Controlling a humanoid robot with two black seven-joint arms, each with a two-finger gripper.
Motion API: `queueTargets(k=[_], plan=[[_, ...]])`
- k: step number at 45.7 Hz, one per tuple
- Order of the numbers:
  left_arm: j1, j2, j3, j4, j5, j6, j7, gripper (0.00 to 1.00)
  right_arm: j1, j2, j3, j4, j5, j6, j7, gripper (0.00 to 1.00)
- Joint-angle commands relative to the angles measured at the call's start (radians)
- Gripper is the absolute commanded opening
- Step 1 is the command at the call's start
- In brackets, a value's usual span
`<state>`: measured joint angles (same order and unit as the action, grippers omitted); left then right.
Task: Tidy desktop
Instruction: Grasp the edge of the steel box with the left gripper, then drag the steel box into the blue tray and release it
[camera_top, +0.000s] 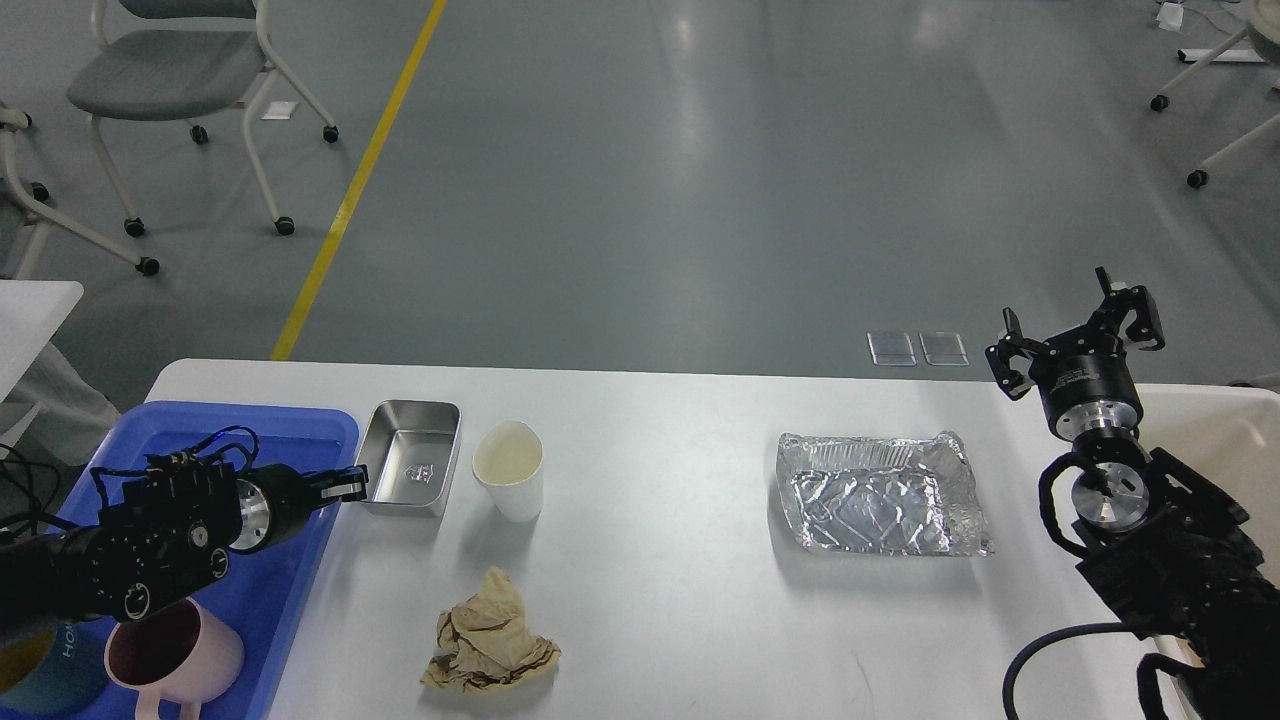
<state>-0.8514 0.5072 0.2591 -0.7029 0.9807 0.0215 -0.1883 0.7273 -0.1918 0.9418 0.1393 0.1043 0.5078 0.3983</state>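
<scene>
The white desktop fills the lower view. On it stand a steel rectangular tin, a white paper cup, a crumpled brown paper and a crinkled foil tray. My left gripper reaches over the blue tray, its fingertips at the tin's left rim. I cannot tell whether it grips the rim. My right gripper is open and empty, held up beyond the table's far right edge, right of the foil tray.
A blue tray lies at the left edge and holds a pink mug and a dark teal cup. A cream bin sits at the right edge. Chairs stand on the floor behind.
</scene>
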Motion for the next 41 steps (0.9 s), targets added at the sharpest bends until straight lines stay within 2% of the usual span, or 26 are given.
queueTargets(k=[1,6,12,17,22,32,41], plan=[[-0.011,0.054,-0.008,-0.033,0.000,-0.002,-0.013,0.00,0.000,0.000,0.000,-0.001,0.000,0.000,-0.001,1.00],[-0.038,0.135,-0.009,-0.121,0.001,-0.023,-0.016,0.00,0.001,0.000,0.000,0.000,0.000,0.000,0.001,1.00],[-0.113,0.244,-0.012,-0.245,0.004,-0.110,0.000,0.00,0.001,0.000,0.000,0.000,0.000,0.000,0.001,1.00],[-0.147,0.321,-0.012,-0.316,0.003,-0.127,0.012,0.00,0.001,0.002,0.000,0.000,0.000,0.000,0.001,1.00],[-0.147,0.373,-0.015,-0.328,0.000,-0.129,0.024,0.00,0.003,0.002,0.000,0.000,0.000,0.000,0.001,1.00],[-0.109,0.481,-0.020,-0.326,-0.007,-0.115,0.016,0.00,0.001,0.000,0.002,0.000,0.000,0.000,0.001,1.00],[-0.043,0.485,-0.026,-0.297,-0.024,-0.081,0.006,0.00,0.001,0.002,0.002,0.000,0.000,0.000,0.001,1.00]])
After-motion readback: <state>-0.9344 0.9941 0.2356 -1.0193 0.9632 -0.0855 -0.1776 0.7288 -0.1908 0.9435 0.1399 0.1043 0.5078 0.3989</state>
